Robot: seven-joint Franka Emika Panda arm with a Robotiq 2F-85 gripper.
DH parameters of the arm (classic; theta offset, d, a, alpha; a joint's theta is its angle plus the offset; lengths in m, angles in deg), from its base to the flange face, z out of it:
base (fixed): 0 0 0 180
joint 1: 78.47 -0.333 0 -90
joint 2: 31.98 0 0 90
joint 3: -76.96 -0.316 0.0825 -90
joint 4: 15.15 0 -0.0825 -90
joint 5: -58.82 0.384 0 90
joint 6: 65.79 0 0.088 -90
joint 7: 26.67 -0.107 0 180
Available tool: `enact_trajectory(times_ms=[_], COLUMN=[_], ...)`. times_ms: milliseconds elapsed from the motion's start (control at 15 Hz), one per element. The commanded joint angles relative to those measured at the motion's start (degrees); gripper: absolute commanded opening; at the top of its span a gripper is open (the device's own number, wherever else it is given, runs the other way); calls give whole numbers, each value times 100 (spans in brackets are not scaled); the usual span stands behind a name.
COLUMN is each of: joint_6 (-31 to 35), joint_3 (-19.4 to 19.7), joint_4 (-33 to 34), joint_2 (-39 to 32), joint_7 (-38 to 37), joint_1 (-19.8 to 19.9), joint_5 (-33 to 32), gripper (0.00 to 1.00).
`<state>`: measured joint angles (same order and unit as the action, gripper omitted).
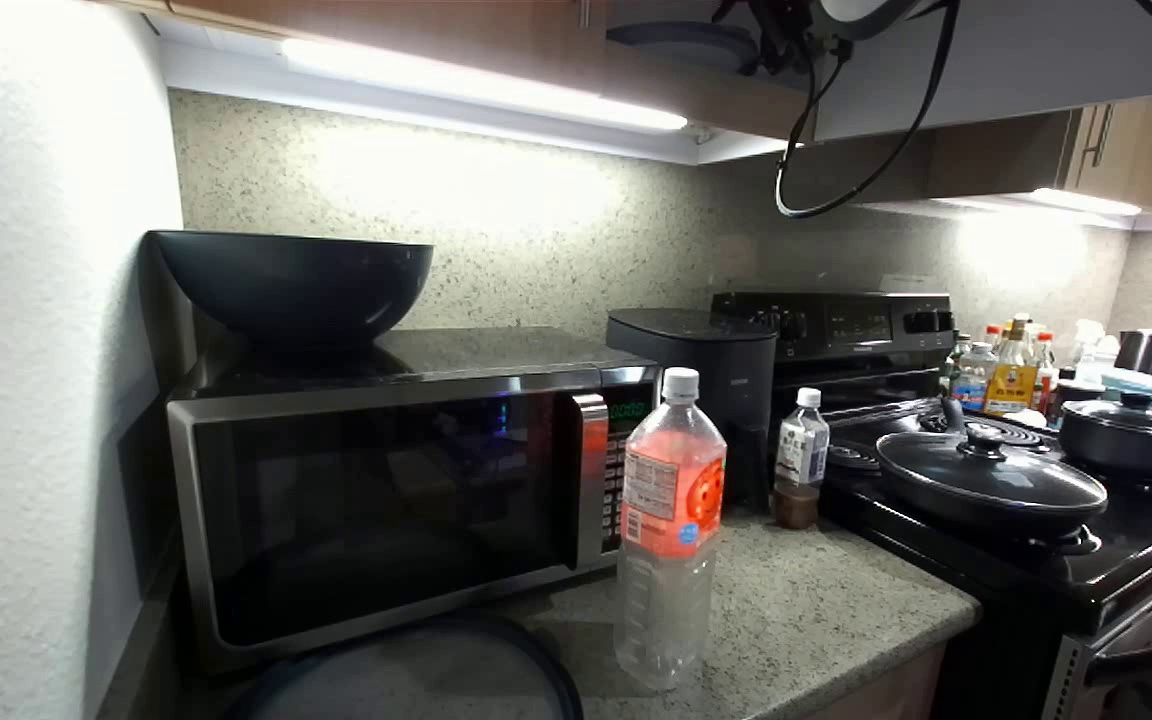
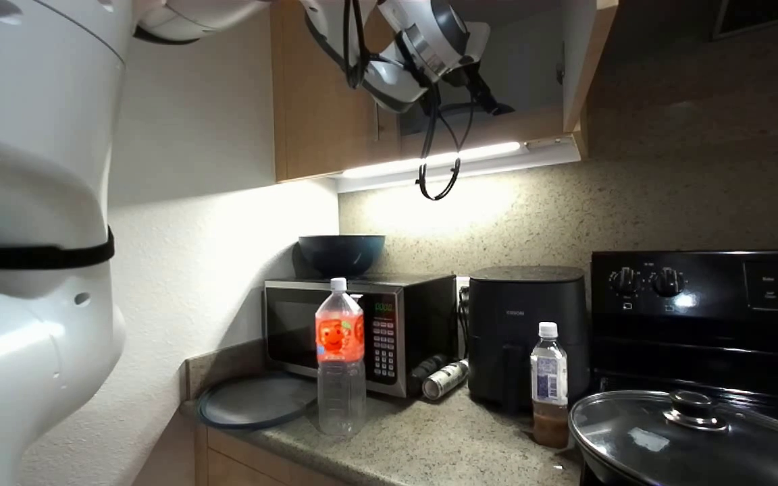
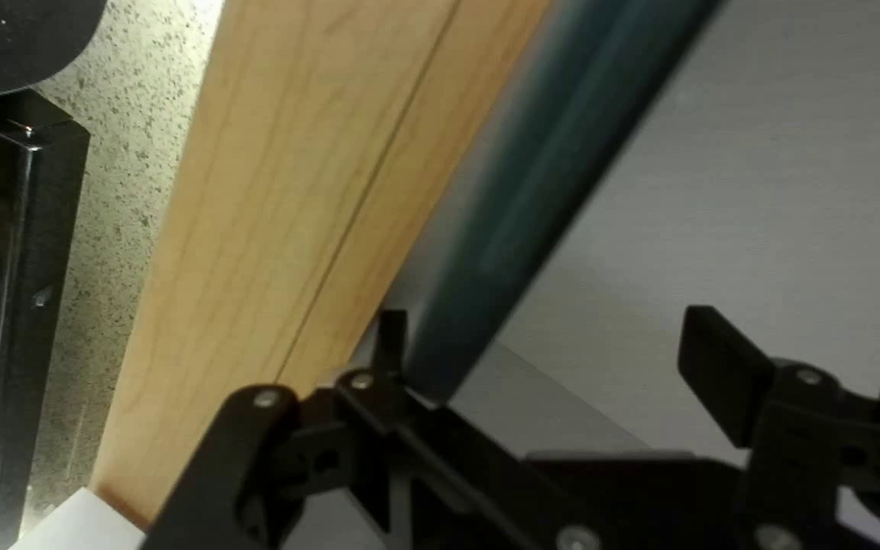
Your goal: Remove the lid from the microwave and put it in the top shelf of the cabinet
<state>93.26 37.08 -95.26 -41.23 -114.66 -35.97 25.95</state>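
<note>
While claw (image 3: 549,340) gapes wide just beside it, gripping nothing, lid (image 3: 535,198) sits inside cabinet (image 2: 325,115); touching or not, can't tell. Looks light, stiff, probably slick to me; I'd pinch rim, not face.

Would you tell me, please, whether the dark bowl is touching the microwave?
Touching: in an exterior view, the dark bowl rests base-down atop the microwave.

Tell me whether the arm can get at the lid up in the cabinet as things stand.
Most likely yes: the cabinet stands open there, the gripper is open, and the near edge of the lid appears to lie between its jaws, closer to one; no obstacle shows between them.
</note>
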Motion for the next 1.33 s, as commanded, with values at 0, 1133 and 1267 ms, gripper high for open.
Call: enact_trajectory(times_ms=[0,1133,1267], joint_6=[-34,126,126], joint_3=[-2,1141,1168], joint_4=[20,-282,-334], joint_2=[5,797,845], joint_7=[9,355,355], joint_1=[-8,-520,-519], joint_5=[0,770,770], gripper=[97,100,100])
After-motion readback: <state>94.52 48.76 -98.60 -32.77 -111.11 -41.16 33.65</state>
